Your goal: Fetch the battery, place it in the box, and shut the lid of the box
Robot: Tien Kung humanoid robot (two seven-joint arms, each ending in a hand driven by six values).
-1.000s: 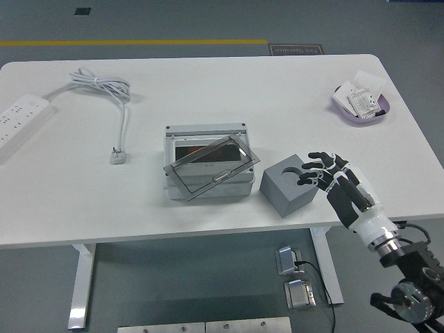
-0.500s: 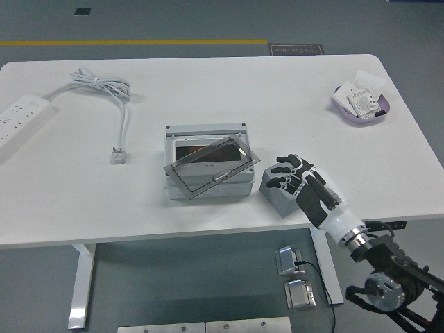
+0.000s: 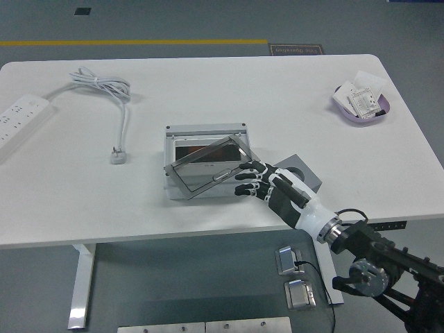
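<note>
A grey box [image 3: 205,139] stands at the table's middle with its framed, tinted lid [image 3: 211,166] lying askew and tilted over the opening. My right hand [image 3: 254,180] reaches in from the lower right, fingers spread and holding nothing, its fingertips at the lid's right edge. Behind the hand sits a grey block [image 3: 304,173] with a round hole in its top, mostly hidden by the hand and wrist. I cannot make out a battery. The left arm is out of view.
A white power strip [image 3: 21,118] lies at the far left, its cable [image 3: 104,87] and plug [image 3: 118,155] left of the box. A purple tray [image 3: 362,104] with packets sits at the back right.
My right hand has moved left from over the grey block to the lid's right edge, and the arm has swung lower into the picture. The lid and box have not moved.
</note>
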